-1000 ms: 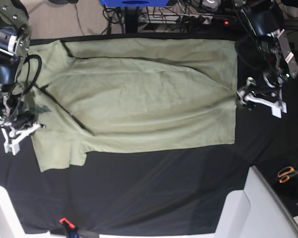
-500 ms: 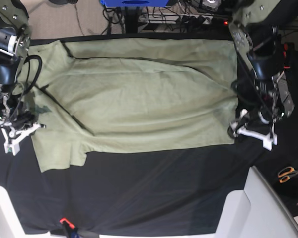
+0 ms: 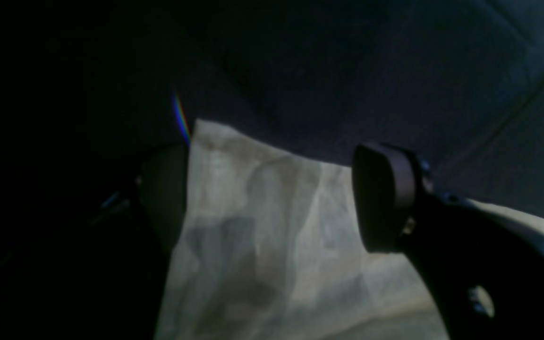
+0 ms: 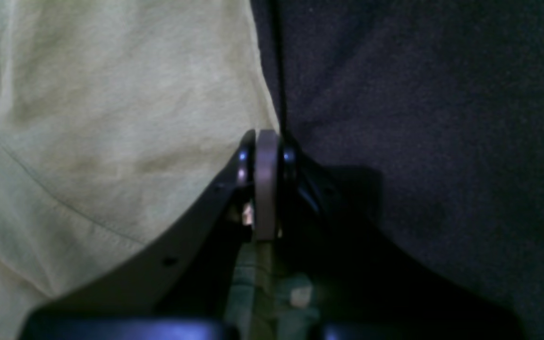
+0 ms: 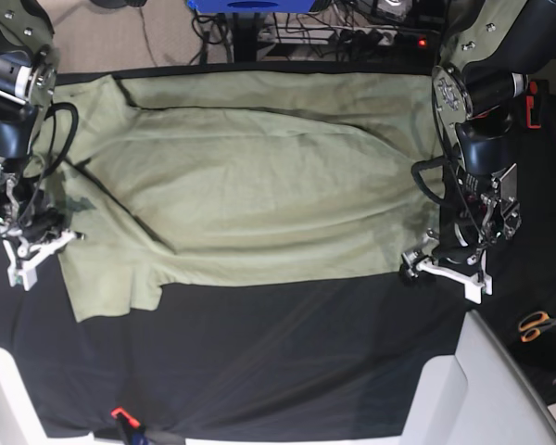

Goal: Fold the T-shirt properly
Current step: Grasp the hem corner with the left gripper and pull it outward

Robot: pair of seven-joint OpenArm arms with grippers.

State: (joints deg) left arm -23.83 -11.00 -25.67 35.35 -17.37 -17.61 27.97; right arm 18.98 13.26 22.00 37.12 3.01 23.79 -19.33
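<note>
Plainly, no brand, label or writing can be read anywhere: the T-shirt (image 5: 259,176) shows only plain pale sage-green cloth, and whatever marks its collar may carry are out of sight or too small to tell.

It lies spread flat on the black cloth of the tabletop (image 5: 287,362), with one short sleeve pointing toward the near edge just beside the right tool (image 5: 39,246). That tool sits low at the sleeve-side border of the shirt. In the right wrist view its two fingers (image 4: 266,184) are pressed together, clenched, with green cloth showing behind them toward the camera, so a pinch of the T-shirt (image 4: 111,118) appears caught in them; a stitched seam runs across the cloth to one side of the tool, and bare black tabletop (image 4: 442,118) lies on the other.

The left tool (image 5: 442,269) is down at the hem-side corner of the shirt. Seen from the left wrist camera, its fingers (image 3: 380,198) stand wide apart, released, and the corner of the T-shirt (image 3: 253,236) lies between them without being gripped; black tabletop (image 3: 347,71) stretches beyond its tips.

Orange-handled scissors (image 5: 540,325) lie well apart from the left tool, off the shirt.
</note>
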